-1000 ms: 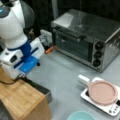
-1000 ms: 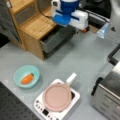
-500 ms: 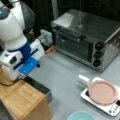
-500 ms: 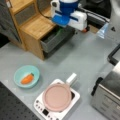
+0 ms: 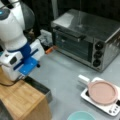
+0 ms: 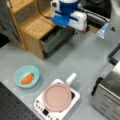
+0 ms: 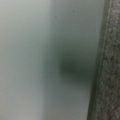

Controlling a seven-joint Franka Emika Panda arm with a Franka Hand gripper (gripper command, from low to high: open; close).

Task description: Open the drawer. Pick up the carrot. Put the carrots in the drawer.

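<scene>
The end effector [image 6: 65,20] sits low over the drawer [image 6: 56,38] of the bamboo-topped cabinet [image 6: 37,26], its blue-and-white body covering the fingers in both front views, so I cannot tell how far open it is or whether it grips anything. Compared with a second ago, hardly anything has shifted: the arm is in the same spot above the drawer, and the drawer stands pulled out by about the same amount, its dark-grey front clear of the cabinet face. That suggests the opening step is done or nearly done, with the arm pausing at the drawer rather than heading away.

The carrot [image 6: 27,78] lies untouched in the teal bowl [image 6: 17,75] on the grey tabletop [image 6: 82,57], well apart from the end effector, towards a front view's bottom left. Near it stands a small cooker with a pink pan [image 6: 57,97]. The steel toaster oven [image 5: 85,41] stands closed. The wrist view shows only a blurred pale surface and a grey speckled edge.
</scene>
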